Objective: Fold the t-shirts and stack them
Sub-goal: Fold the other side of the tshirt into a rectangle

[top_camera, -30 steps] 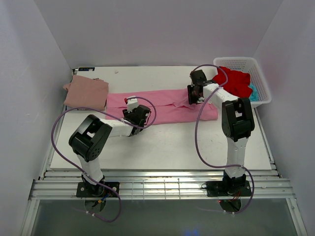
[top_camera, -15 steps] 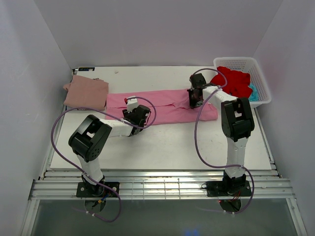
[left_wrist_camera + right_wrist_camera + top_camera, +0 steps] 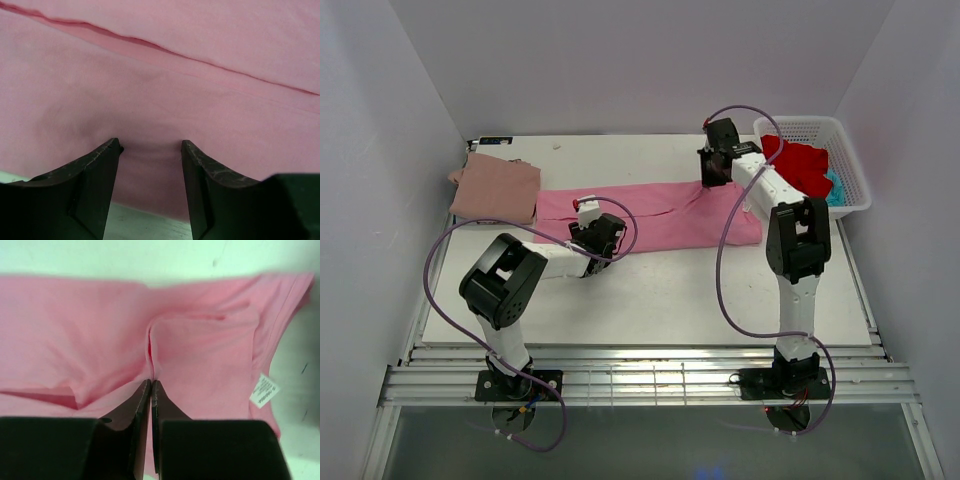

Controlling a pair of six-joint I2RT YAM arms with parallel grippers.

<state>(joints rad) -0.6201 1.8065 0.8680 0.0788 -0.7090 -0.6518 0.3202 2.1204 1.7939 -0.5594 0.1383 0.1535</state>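
Find the pink shirt spread as a long band across the middle of the counter, running from near the left edge toward the right edge. Note the right gripper pinched tight on a small ridge of this cloth, at the far side of the band near its right end, not far from the white label. Note the left gripper opened to a moderate width and holding nothing, tips touching the same shirt close to its near hem, in the left half. Judged from this: busy with folding the right end over, not yet stacking.

To do it well:
- Lift the pinched cloth only a little, then carry it toward the left edge in a low arc, keeping the band straight and parallel to the far edge.
- Use the left gripper as an anchor, to stop the whole shirt from sliding.
- Check for both layers inside the pinch; impossible to tell from here.
- Lay the end down flat before letting go, matching the hems.

Afterwards, aim for the dusty rose shirt, already folded at the far left corner, as the place for stacking. Leave the red shirt and the teal shirt in the basket at the far right corner for later.
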